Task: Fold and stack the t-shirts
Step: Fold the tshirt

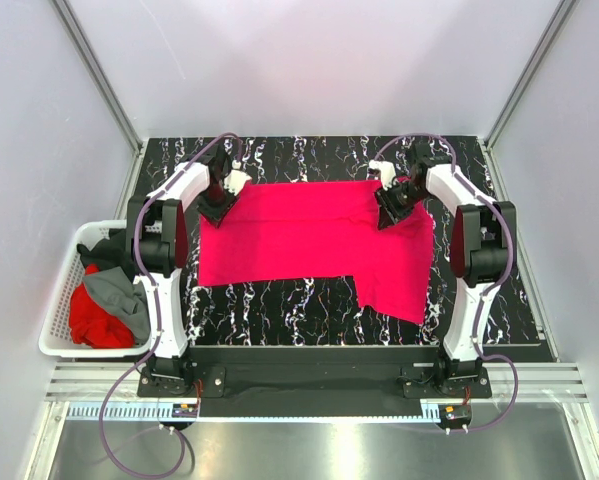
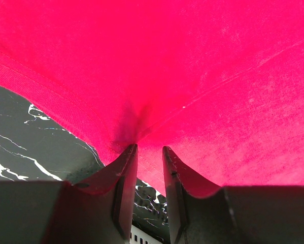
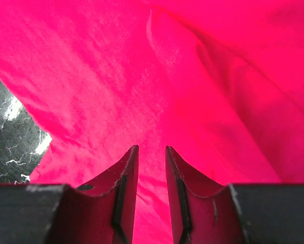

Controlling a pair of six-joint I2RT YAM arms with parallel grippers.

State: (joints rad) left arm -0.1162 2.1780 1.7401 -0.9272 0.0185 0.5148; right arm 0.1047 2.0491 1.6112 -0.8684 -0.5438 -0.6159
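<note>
Left pincer (image 2: 149,148): I have it open over the far left part of the crimson t-shirt (image 1: 299,240).
Right pincer (image 3: 150,147): open over it too.
Basket (image 1: 59,295): sitting beyond the left edge of the worktop (image 1: 279,310).

A black marbled table (image 1: 279,310) carries one spread crimson-pink t-shirt (image 1: 299,240).

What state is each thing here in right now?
pink shirt: spread out on the table
left gripper: partly open over the pink shirt's far left corner
right gripper: partly open over its far right part
red shirt: crumpled in the basket
grey shirt: crumpled, over the red one
black shirt: crumpled at the basket's far end
basket: upright, part full
</note>
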